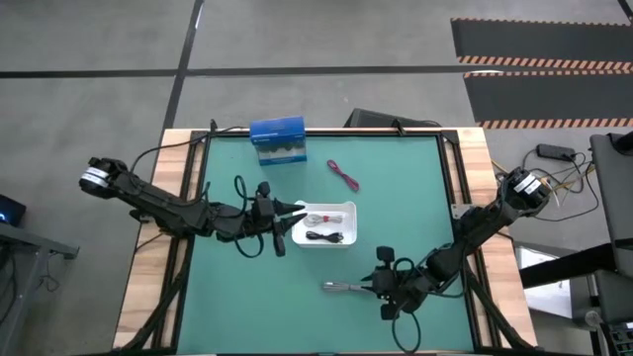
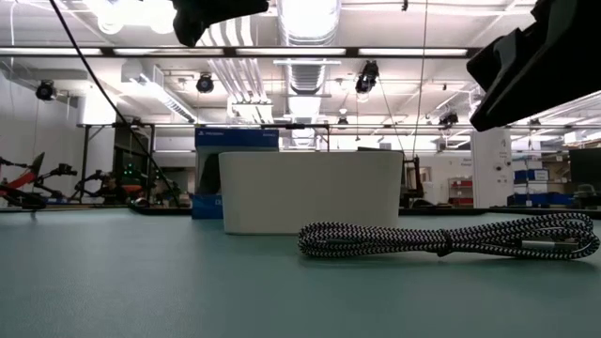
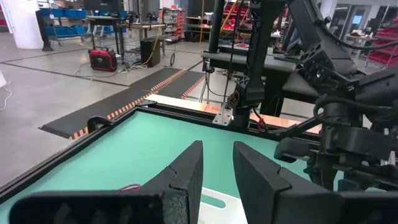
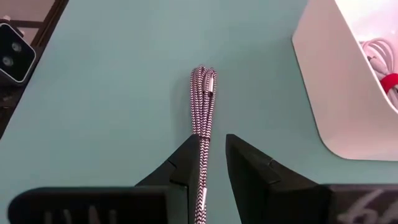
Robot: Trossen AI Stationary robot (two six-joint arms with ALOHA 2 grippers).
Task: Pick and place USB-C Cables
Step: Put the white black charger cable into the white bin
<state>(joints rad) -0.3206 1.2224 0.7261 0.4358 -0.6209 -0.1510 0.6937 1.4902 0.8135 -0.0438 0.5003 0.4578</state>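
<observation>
The grey-silver braided cable (image 1: pixel 341 287) (image 2: pixel 441 239) (image 4: pixel 202 106) lies flat on the green mat near the table's near edge. My right gripper (image 1: pixel 368 287) (image 4: pixel 215 149) hovers over its right end, open by a narrow gap, and the cable shows through that gap. The white tray (image 1: pixel 353 225) (image 2: pixel 310 192) (image 4: pixel 329 106) holds the white cable (image 1: pixel 318 217) (image 4: pixel 379 53) and the black cable (image 1: pixel 326 236). The magenta cable (image 1: pixel 343 175) lies on the mat beyond the tray. My left gripper (image 1: pixel 295 214) (image 3: pixel 217 158) stands above the tray's left edge, narrowly open and holding nothing.
A blue box (image 1: pixel 278 138) (image 2: pixel 211 178) stands at the table's far edge, behind the tray. Bare green mat (image 1: pixel 257 297) stretches left of the grey cable along the near edge. The arms' black wires hang by the left arm (image 1: pixel 242 188).
</observation>
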